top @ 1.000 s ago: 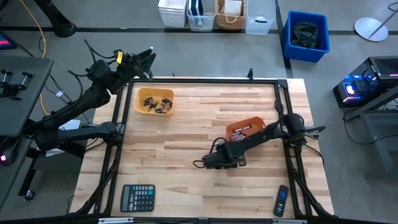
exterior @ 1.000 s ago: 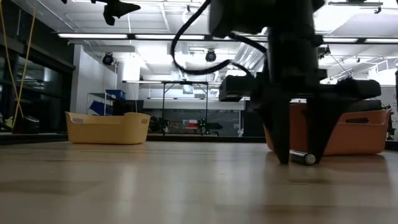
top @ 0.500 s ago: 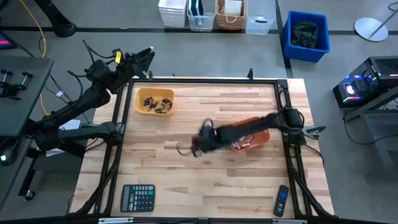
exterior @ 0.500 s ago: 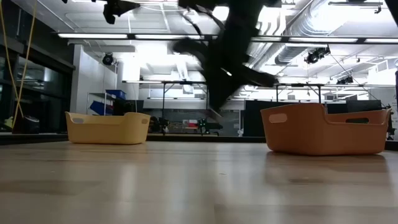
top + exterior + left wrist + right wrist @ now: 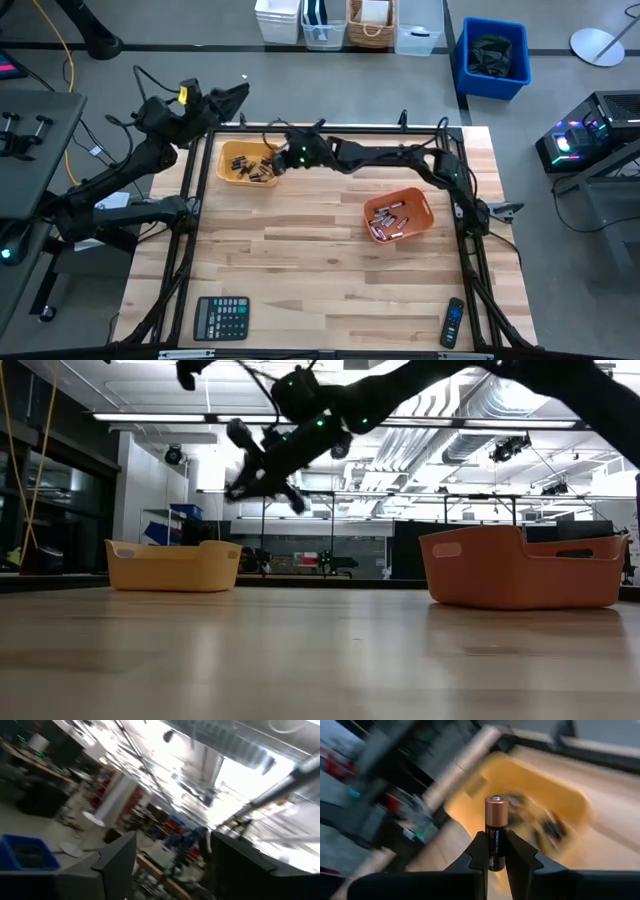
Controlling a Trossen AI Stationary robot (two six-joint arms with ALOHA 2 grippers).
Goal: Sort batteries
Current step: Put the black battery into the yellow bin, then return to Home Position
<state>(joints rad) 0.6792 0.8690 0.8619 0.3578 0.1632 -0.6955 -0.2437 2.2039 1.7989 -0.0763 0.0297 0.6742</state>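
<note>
My right gripper (image 5: 284, 160) reaches across the table to the right rim of the yellow bin (image 5: 248, 164) at the far left. It is shut on a copper-and-black battery (image 5: 496, 825). In the low view the right gripper (image 5: 258, 472) hangs high above the yellow bin (image 5: 172, 565). Dark batteries (image 5: 257, 168) lie in that bin, and more batteries (image 5: 388, 217) lie in the orange bin (image 5: 421, 204) at the right. My left gripper (image 5: 236, 94) waits open beyond the table's far-left corner, raised and pointing upward; in its own view the left gripper (image 5: 172, 870) holds nothing. My right gripper pinches the battery's black lower end (image 5: 495, 846) between its two fingertips (image 5: 479, 851). The battery lies along the fingers and sticks out past their tips, its metal cap (image 5: 496, 798) pointing away. The fingers slant down toward the table's far left. The battery is lifted clear.
A black calculator (image 5: 221, 318) lies at the near left and a black remote (image 5: 453, 322) at the near right. Black frame rails (image 5: 190, 215) run along the table's edges. Storage boxes (image 5: 320, 22) and a blue bin (image 5: 492, 55) stand on the floor beyond the far edge.
My right gripper stood over a battery lying on the table in front of the orange bin and has taken hold of it. It rose and swung fast toward the table's far left, up to the yellow bin, its wrist turning on the way. The battery is lifted clear.
</note>
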